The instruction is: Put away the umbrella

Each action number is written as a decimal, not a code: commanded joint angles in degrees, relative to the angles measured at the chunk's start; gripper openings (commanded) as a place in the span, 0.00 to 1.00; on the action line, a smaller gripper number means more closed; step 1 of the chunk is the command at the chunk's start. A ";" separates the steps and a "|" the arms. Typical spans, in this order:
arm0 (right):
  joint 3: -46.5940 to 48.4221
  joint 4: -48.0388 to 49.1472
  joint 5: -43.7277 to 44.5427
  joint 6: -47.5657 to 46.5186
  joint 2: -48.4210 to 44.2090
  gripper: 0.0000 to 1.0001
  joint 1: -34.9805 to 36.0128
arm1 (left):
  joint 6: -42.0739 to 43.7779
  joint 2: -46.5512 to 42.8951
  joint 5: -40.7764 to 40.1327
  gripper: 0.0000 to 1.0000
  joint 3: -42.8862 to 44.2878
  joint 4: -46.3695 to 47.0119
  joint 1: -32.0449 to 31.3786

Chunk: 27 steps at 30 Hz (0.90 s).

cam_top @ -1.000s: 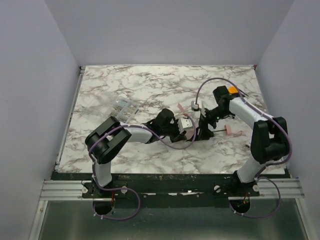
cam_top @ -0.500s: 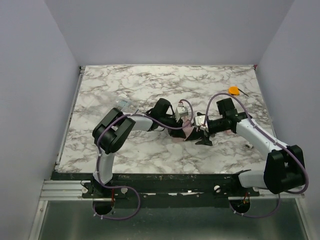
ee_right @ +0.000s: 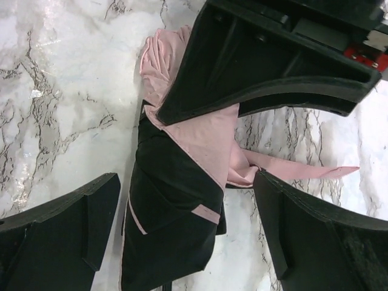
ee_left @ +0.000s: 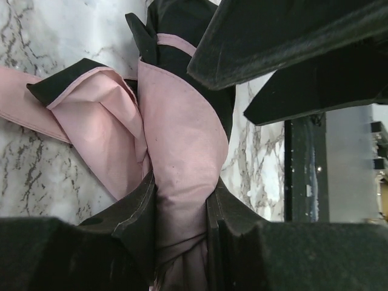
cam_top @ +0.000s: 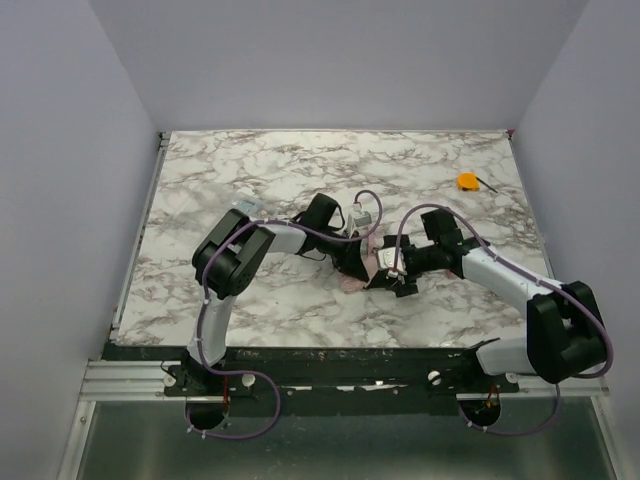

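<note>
The umbrella (cam_top: 366, 264) lies folded on the marble table between both arms, pale pink outside with black inner panels. In the left wrist view my left gripper (ee_left: 180, 209) is shut on a bunched pink part of the umbrella (ee_left: 182, 139), and a pink strap trails to the left. My left gripper (cam_top: 353, 252) shows in the top view at the umbrella's left side. My right gripper (ee_right: 188, 227) is open, its fingers (ee_right: 60, 227) astride the black and pink canopy (ee_right: 173, 200) without touching it. It sits at the near right of the umbrella in the top view (cam_top: 388, 274). Shaft and handle are hidden.
A small orange object (cam_top: 467, 181) lies at the far right of the table. A clear packet (cam_top: 243, 207) lies at the left, partly behind the left arm. The table's near edge (cam_top: 330, 345) runs just below the grippers.
My right gripper has swung left and nearer, coming down over the umbrella, and uncovered the orange object. My left gripper has shifted slightly left and back with the pink fabric in it.
</note>
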 commanded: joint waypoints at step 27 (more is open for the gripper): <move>-0.71 2.51 15.88 14.59 9.37 0.10 9.20 | -11.87 8.74 -10.97 0.31 2.00 -15.90 -0.58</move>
